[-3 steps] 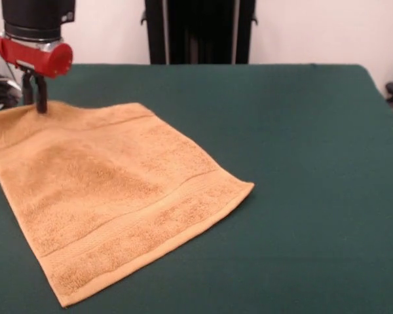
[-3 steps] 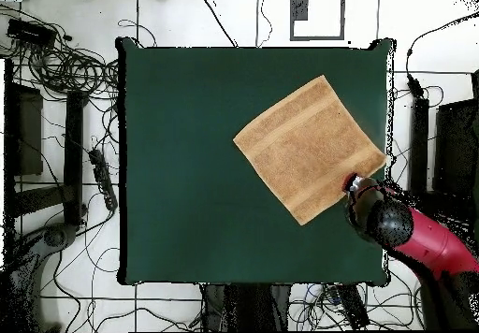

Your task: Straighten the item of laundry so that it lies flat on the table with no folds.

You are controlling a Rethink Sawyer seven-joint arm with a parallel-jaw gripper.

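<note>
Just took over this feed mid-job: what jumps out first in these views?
The orange-tan towel stands out, spread open on the dark green table with no folds showing, off toward one side rather than centred. The red and black arm comes down at the middle of a towel side near the table's edge, its tool closed on the cloth, holding it up off the table.

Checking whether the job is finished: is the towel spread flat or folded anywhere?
Spread open, but its far edge is held up off the table. The towel lies open on the table, all four edges showing, no fold visible. The gripper is at the middle of its far edge.
</note>
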